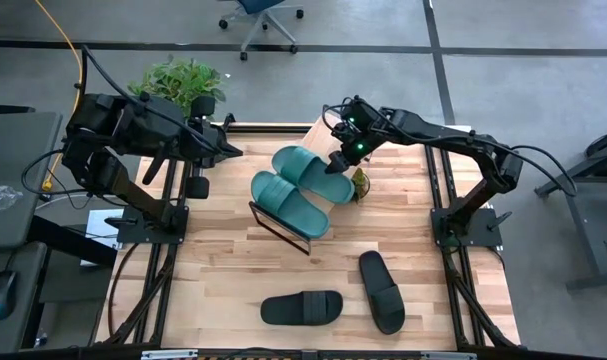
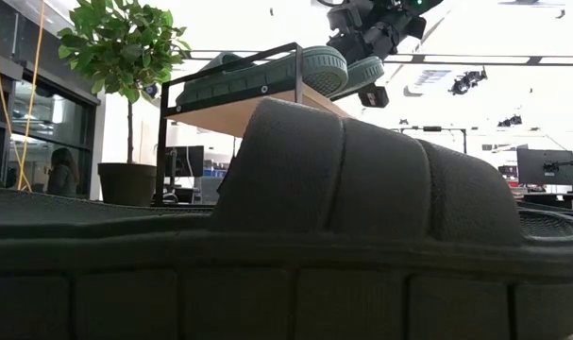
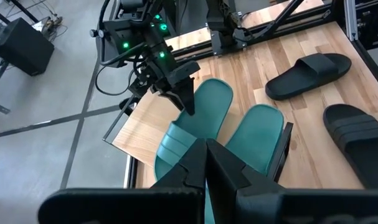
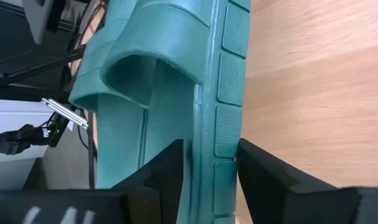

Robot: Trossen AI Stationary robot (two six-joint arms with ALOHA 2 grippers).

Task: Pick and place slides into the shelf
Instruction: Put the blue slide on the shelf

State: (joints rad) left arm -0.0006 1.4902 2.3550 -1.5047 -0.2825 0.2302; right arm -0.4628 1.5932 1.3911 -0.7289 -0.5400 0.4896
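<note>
Two teal slides lie side by side on the slanted shelf [image 1: 321, 130] in the middle of the table: one [image 1: 291, 205] nearer the table's front, the other [image 1: 305, 168] farther back. My right gripper [image 1: 338, 160] is partly open around the far one's edge; it also shows in the left wrist view [image 3: 187, 102]. Two black slides [image 1: 301, 307] [image 1: 381, 290] lie flat on the tabletop near the front edge. One of them fills the low view [image 2: 343, 217]. My left gripper [image 3: 207, 168] is shut and empty, held high at the table's left, pointing toward the shelf. My right gripper is opening, with the far teal slide's side edge [image 4: 218, 140] between its two fingers, one finger [image 4: 167, 171] on the footbed side and one [image 4: 260, 171] outside the sole. The fingers point down from above, at the end away from the strap. The slide rests on the shelf board.
A potted plant [image 1: 178, 80] stands off the table's far left corner. A small green-yellow object [image 1: 360, 185] sits on the table beside the shelf's right side. Black frame rails [image 1: 448, 230] run along both table sides. Bare wood lies left of the shelf.
</note>
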